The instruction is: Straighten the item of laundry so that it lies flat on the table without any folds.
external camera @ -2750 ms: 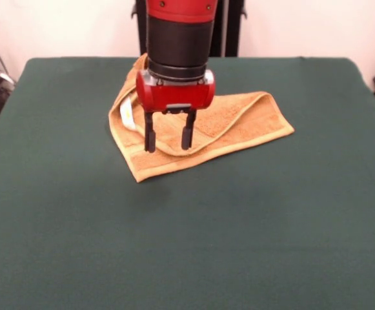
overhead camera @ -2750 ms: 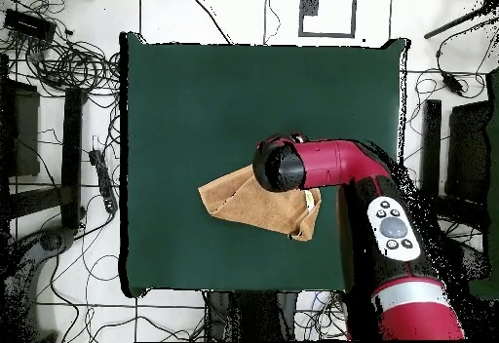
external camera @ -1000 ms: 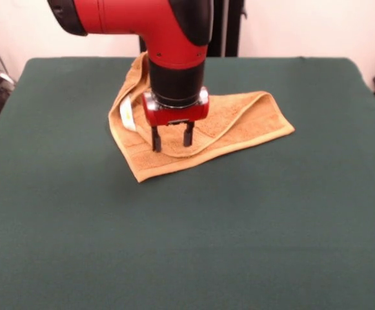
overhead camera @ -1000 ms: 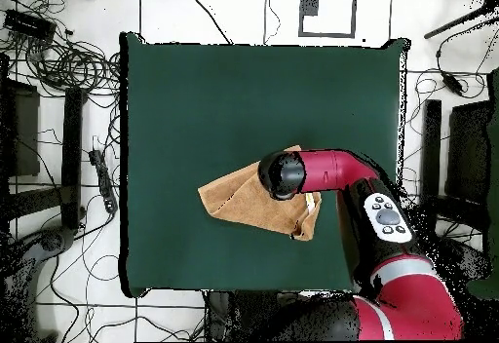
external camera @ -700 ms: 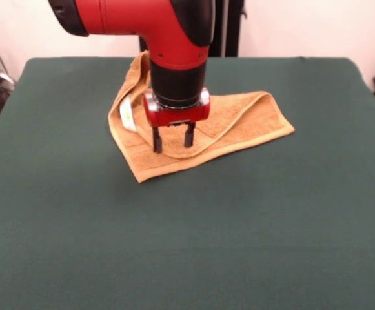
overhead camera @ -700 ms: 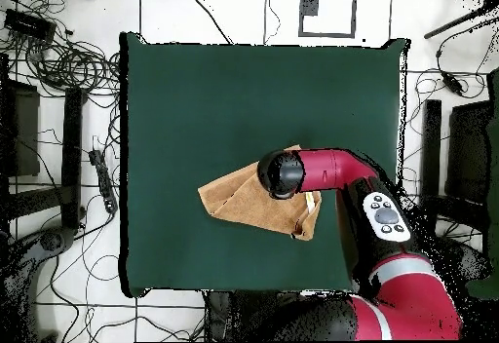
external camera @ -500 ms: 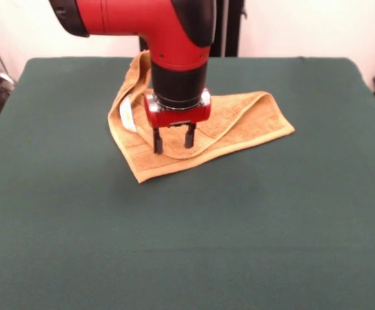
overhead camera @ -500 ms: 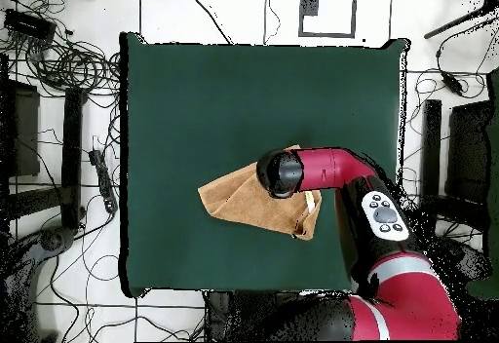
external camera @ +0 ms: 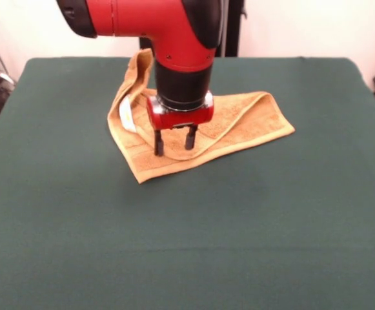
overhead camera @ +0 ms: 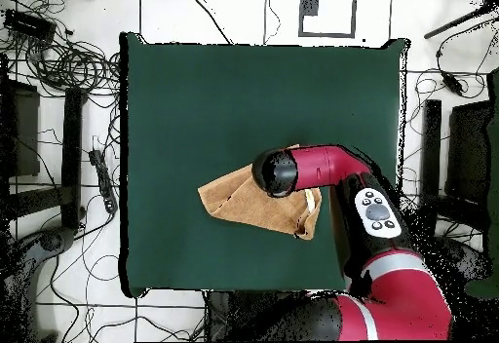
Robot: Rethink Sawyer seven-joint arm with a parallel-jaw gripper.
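Dark green table (external camera: pixel 252 226) fills the front view; pale wall behind, and the overhead view shows tiled floor with loose cables (overhead camera: pixel 68 61) around the table.

The towel (external camera: pixel 239 126) lies on the far half of the table in the front view, a little left of centre. Not flat: folded over on itself into a rough wedge, with a doubled hem band curving across the top layer. One corner points toward the near-left (external camera: pixel 140 177), another reaches out to the right (external camera: pixel 290 131). The far-left part stands up in a raised fold beside the arm. A small white label (external camera: pixel 127 115) shows on the left edge. In the overhead view the towel (overhead camera: pixel 234 201) sits in the lower middle of the table, partly covered by the arm.

Gripper (external camera: pixel 173 144) points straight down over the left-centre of the towel. Both black fingers (external camera: pixel 158 143) are spread apart, tips down at the cloth surface along the hem band; nothing is between them. True contact with the cloth cannot be confirmed.

Red and black arm (overhead camera: pixel 326 167) reaches in from the robot's side of the table.
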